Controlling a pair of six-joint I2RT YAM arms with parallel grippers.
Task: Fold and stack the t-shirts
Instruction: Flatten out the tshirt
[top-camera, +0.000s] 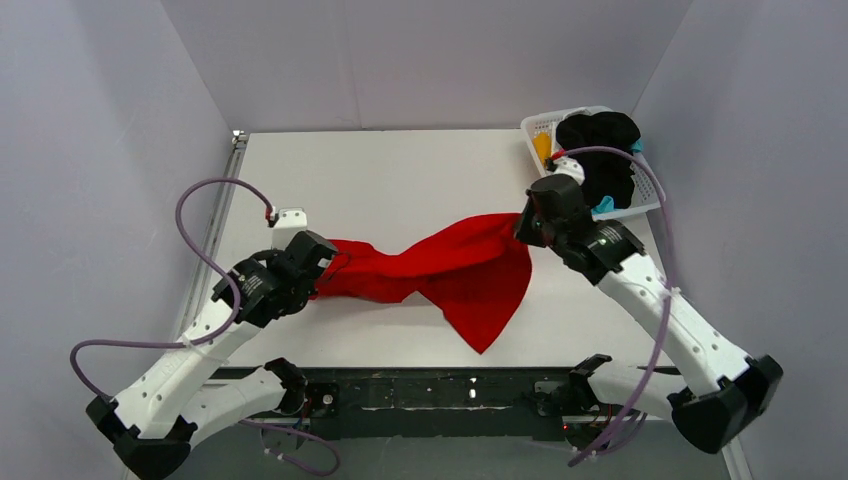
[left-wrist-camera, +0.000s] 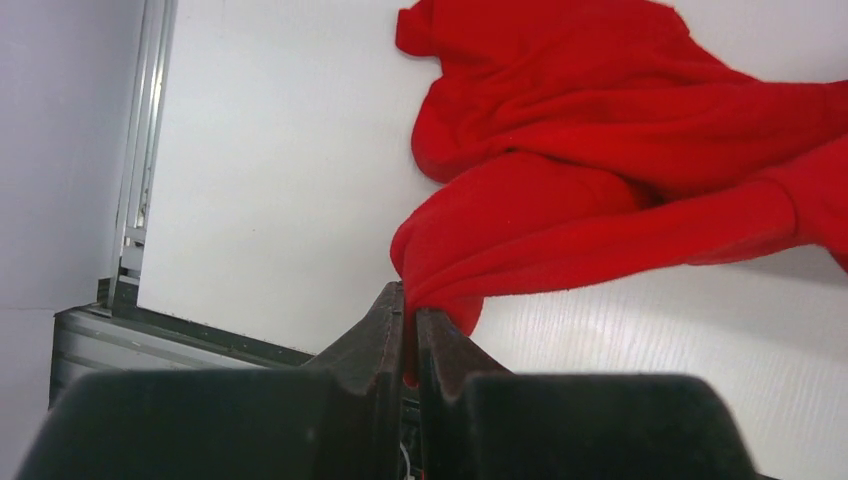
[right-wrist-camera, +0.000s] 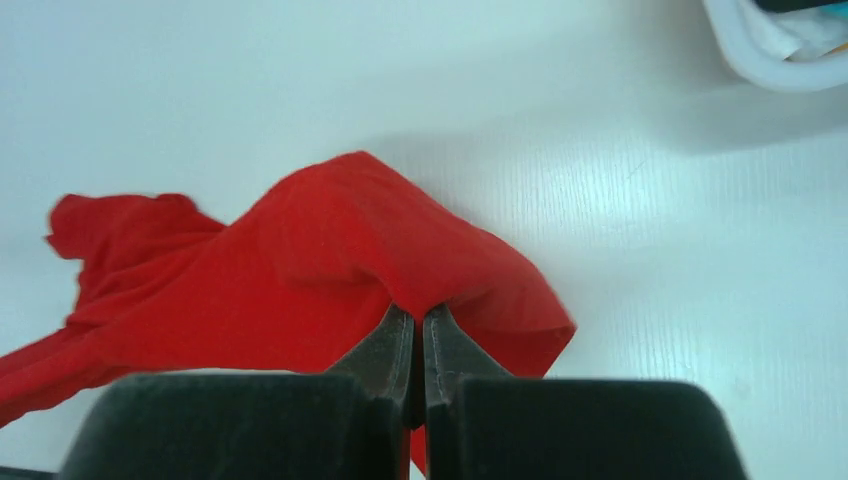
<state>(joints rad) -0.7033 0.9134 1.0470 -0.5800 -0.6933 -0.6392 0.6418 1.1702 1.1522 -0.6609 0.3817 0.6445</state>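
Top external view shows the red t-shirt (top-camera: 450, 270) stretched in a twisted band across the white table (top-camera: 400, 170), nearer and to the left of the white lattice basket (top-camera: 545, 122). The right gripper (top-camera: 522, 225), just beside the basket's near side, has its jaws pinched tight on one end of the red cloth. The left gripper (top-camera: 322, 268), well apart from the basket, is clamped on the other end. A black t-shirt (top-camera: 600, 135) is heaped in the basket, with orange-yellow cloth (top-camera: 542, 147) and teal cloth (top-camera: 606, 205) showing at its edges.
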